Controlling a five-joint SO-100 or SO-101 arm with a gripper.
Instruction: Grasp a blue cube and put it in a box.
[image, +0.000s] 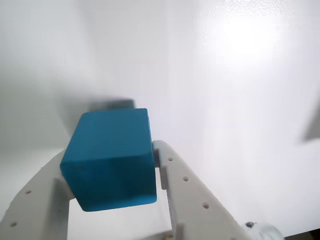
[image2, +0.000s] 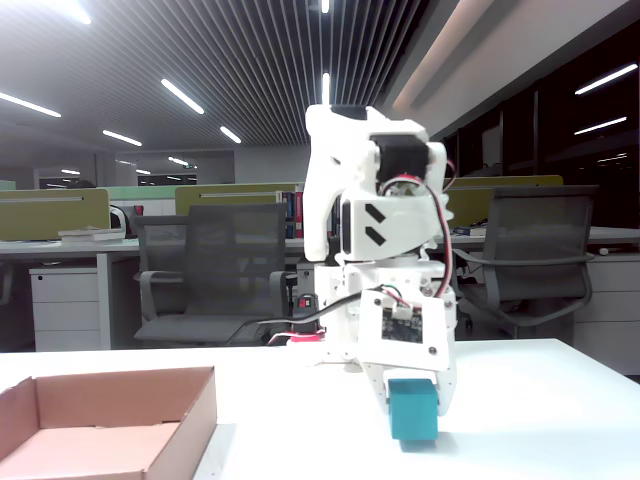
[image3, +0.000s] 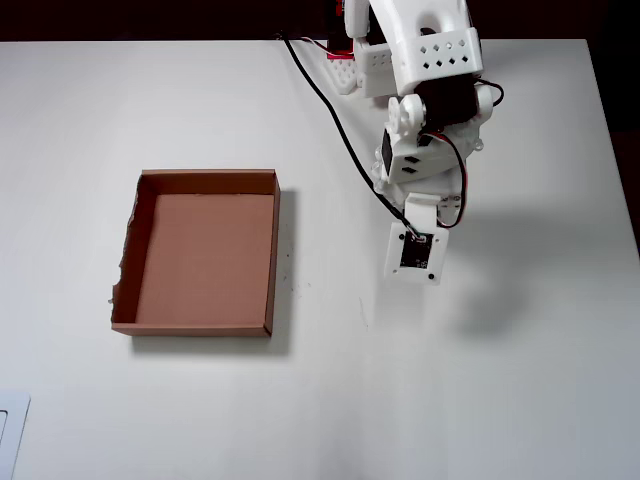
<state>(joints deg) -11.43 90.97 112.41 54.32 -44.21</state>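
The blue cube fills the lower left of the wrist view, held between my gripper's two white fingers, which press on its left and right faces. In the fixed view the cube sits in the gripper at or just above the white table; I cannot tell whether it touches. The brown cardboard box lies open and empty to the left of the arm in the overhead view, and at lower left in the fixed view. In the overhead view the wrist hides the cube.
The arm's base and a black cable are at the table's far edge in the overhead view. A white object's corner shows at the bottom left. Office chairs and desks stand behind the table in the fixed view.
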